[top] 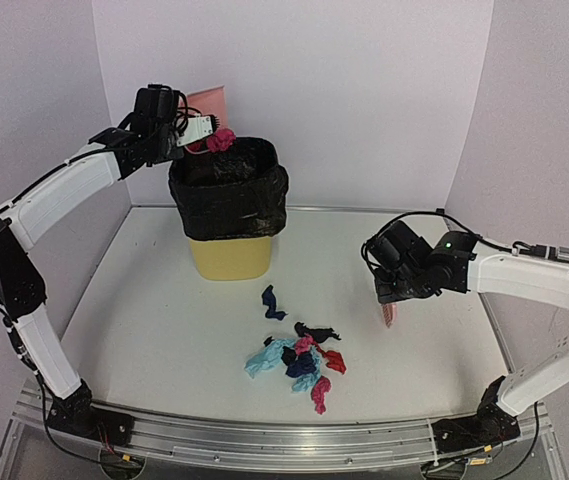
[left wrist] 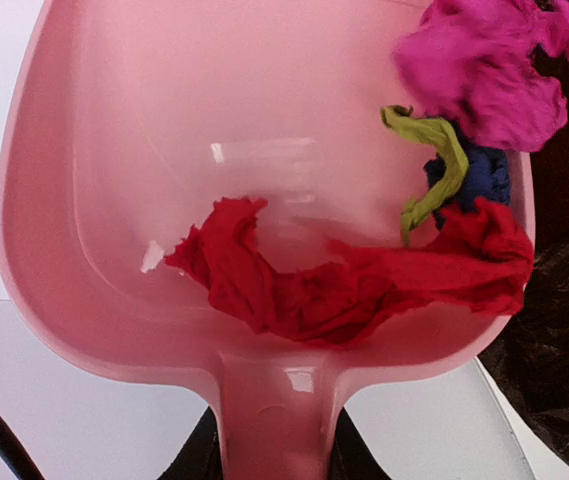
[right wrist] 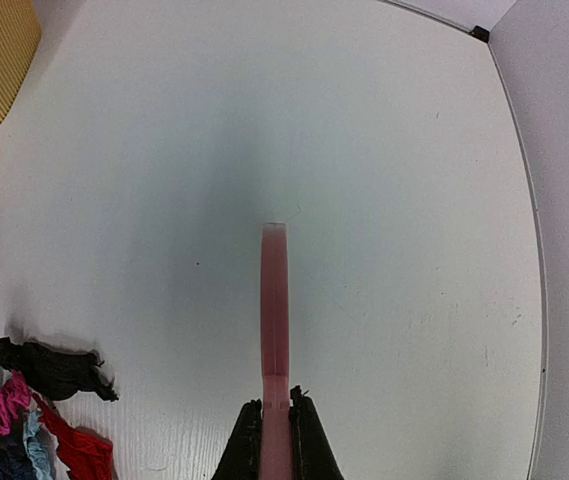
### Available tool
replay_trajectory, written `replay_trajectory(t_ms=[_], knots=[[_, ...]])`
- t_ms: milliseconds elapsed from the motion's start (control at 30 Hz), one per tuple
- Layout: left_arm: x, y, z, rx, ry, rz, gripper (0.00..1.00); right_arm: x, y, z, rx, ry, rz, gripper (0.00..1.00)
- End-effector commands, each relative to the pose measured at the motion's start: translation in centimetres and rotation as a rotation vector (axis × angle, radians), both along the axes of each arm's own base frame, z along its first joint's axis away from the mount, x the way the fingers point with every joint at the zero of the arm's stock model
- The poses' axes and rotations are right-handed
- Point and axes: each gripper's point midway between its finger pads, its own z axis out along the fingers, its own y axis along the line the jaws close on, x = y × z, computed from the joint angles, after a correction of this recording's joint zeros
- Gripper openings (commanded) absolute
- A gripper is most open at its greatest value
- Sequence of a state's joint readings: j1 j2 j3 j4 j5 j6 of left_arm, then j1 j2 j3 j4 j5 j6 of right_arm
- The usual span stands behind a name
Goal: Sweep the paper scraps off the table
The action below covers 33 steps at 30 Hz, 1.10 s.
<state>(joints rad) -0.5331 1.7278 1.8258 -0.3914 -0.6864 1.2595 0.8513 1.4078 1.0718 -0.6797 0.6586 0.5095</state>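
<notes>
My left gripper point(top: 186, 130) point(left wrist: 272, 455) is shut on the handle of the pink dustpan point(top: 207, 102) point(left wrist: 154, 150), held high and tilted over the bin. Red point(left wrist: 344, 285), magenta point(left wrist: 484, 70), yellow-green and navy paper scraps lie in the pan along one side and the handle end. A magenta wad point(top: 221, 140) shows at the bin's rim. More paper scraps point(top: 299, 360) point(right wrist: 44, 370) lie heaped on the table point(top: 144, 320) at the middle front, with one navy scrap point(top: 273, 302) apart. My right gripper point(top: 389, 292) point(right wrist: 275, 420) is shut on the pink brush point(top: 388, 315) point(right wrist: 275, 300), right of the heap.
A yellow bin point(top: 229, 258) lined with a black bag point(top: 229, 195) stands at the back centre. White walls close the table on three sides. An aluminium rail point(top: 264, 440) runs along the front edge.
</notes>
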Motion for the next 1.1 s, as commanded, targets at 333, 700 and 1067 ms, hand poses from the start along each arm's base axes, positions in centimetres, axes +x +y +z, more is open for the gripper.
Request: replay_trajectory(t_ms=[333, 700, 1067], knots=[[-2.3, 1.8, 6.7, 0.154, -0.226, 0.021, 0.00, 0.4, -0.3, 1.5, 0.033, -0.037, -0.038, 0.00], [-3.1, 0.9, 7.6, -0.020, -0.191, -0.046, 0.00, 0.0, 0.0, 1.4, 0.071, -0.022, -0.041, 0.00], [-10.0, -7.4, 11.5, -0.717, 0.067, -0.550, 0.00, -0.2, 0.2, 1.7, 0.101, -0.018, -0.038, 0.00]])
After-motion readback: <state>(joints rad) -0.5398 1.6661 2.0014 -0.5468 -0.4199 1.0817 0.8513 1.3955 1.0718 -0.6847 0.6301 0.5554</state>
